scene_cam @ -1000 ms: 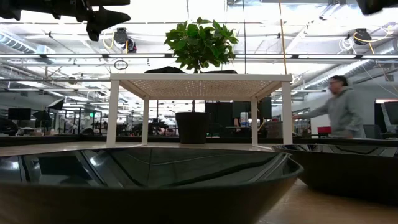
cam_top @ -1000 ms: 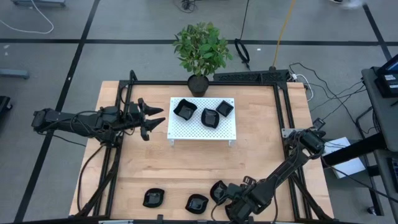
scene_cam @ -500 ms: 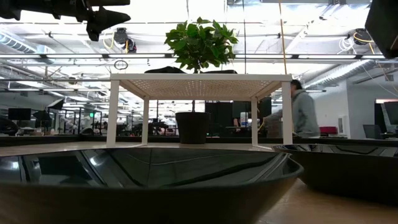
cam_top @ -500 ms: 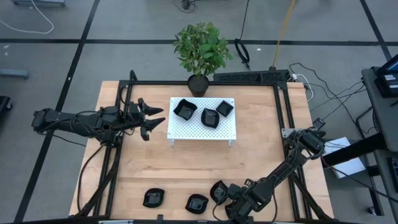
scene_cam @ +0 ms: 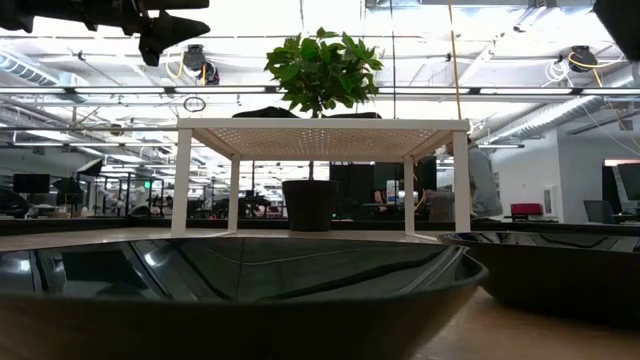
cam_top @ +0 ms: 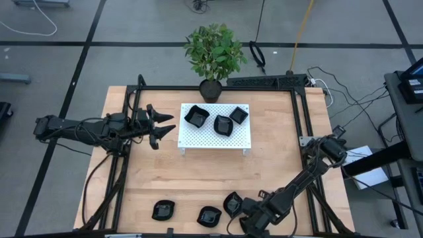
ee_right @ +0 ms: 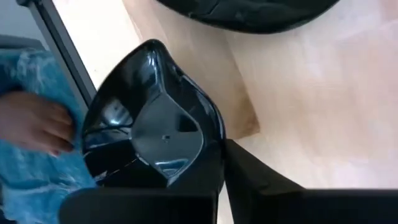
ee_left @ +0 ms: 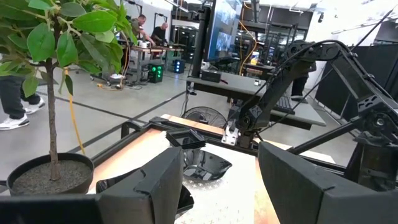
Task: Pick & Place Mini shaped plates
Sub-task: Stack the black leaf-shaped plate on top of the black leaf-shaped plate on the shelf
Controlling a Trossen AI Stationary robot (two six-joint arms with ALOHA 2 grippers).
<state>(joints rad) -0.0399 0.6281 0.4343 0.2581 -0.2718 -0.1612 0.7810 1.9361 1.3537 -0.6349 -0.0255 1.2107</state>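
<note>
Bright overhead light, blurred foreground

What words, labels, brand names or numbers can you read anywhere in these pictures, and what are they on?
None can be read.
Mini shaped plates, white platform, plant pot: no markings visible.
Left gripper and right gripper: no legible labels.
Screens and equipment in the room behind the table, in the low and left wrist views: any text is too small to read.

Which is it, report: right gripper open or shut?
Shut on a mini plate: the right gripper at the table's near edge has its fingers clamped on the rim.
</note>
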